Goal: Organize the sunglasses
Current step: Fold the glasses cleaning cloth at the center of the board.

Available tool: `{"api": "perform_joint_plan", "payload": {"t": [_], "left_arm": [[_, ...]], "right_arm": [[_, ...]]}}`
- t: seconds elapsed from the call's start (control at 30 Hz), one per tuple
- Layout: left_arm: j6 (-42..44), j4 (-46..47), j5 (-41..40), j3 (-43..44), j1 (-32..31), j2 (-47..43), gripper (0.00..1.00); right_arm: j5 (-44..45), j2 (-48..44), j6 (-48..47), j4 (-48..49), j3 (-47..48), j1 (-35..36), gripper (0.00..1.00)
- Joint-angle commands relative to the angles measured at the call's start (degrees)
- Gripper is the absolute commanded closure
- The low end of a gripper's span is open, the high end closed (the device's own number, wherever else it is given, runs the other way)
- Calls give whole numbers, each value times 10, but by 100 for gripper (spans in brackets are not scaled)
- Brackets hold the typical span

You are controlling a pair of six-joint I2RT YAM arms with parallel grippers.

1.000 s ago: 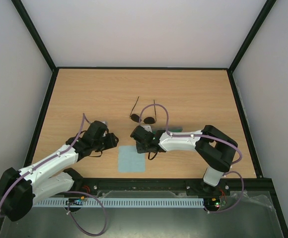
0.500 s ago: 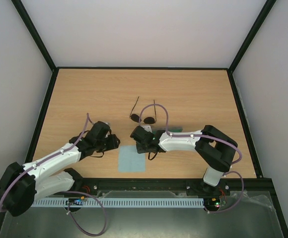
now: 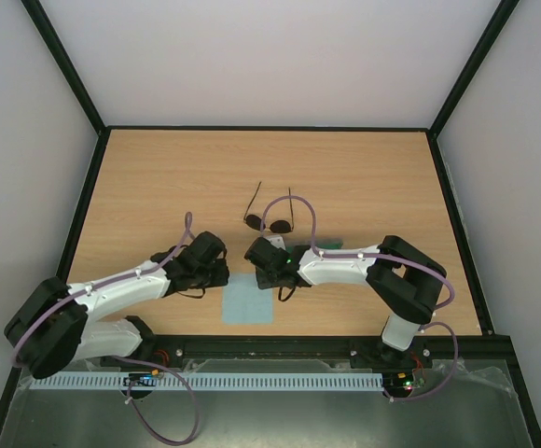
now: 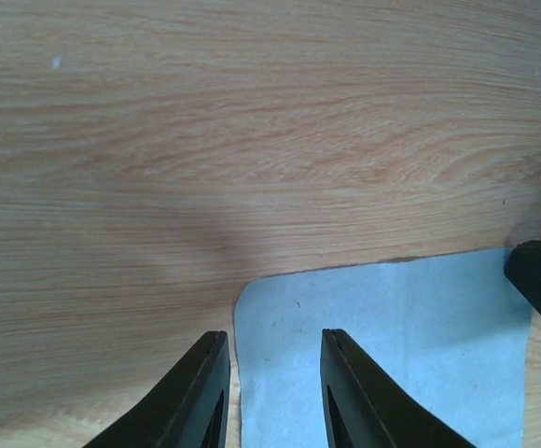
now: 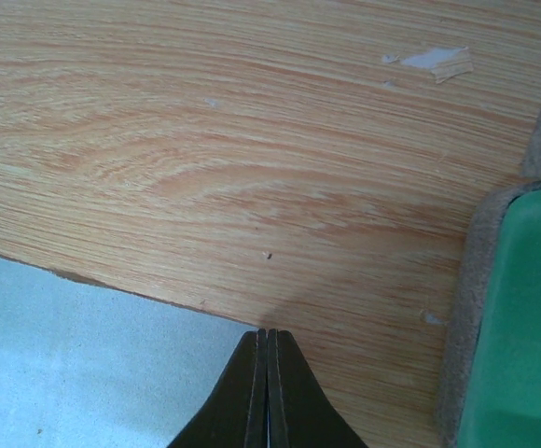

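one light blue cloth point(image 3: 249, 301) lies flat on the table point(image 3: 159, 177), and it is the marker for everything else. its near edge runs close to the table's front border. its far edge and left edge meet in a rounded corner that shows clean against the wood.

the left gripper point(image 4: 272, 338) hangs over that far left corner. its fingers are a narrow way apart with nothing between them, one over the cloth and one at the cloth's left edge. whether they touch the cloth cannot be told.

the right gripper point(image 5: 267, 336) has its fingers pressed together with no gap. their tips are at the cloth's far edge, toward its right corner.

the sunglasses point(image 3: 269, 222) lie beyond the cloth's far edge, apart from it. the two round lenses face the cloth and the two temple arms spread away toward the back. the right arm's wrist sits between them and the cloth.

the case point(image 5: 508, 327) is to the right of the cloth's far right corner. it shows a green lining inside a grey rim, with a strip of bare wood between it and the cloth. from overhead the right arm mostly hides it.

bare wood runs wide beyond the sunglasses, and to the cloth's left and right, up to the black rim point(image 3: 86, 219).

count: one cloth, one pair of sunglasses, one case, two arms.
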Motion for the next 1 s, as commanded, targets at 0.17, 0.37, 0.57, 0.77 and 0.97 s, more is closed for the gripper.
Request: {"api": "perform_joint_plan", "payload": {"t": [0.17,0.37,0.57,0.77,0.97], "left_arm": [[12,-9,-40,25,-13,42,77],[14,-1,-45,23,-18,60,82],[17,10,-48,27,-20,71,84],[22,9,-56,35,-23,90,83],[22,13,-60,38,-26,101,81]], "right_arm": [[11,2,-4,-28,0,4,98],[9,4,-5,-25,-1,4,98],[7,4,-7,-25,0,4,98],[6,5,-8,-25,0,4,98],[5,7,-10,-25,1,4,98]]}}
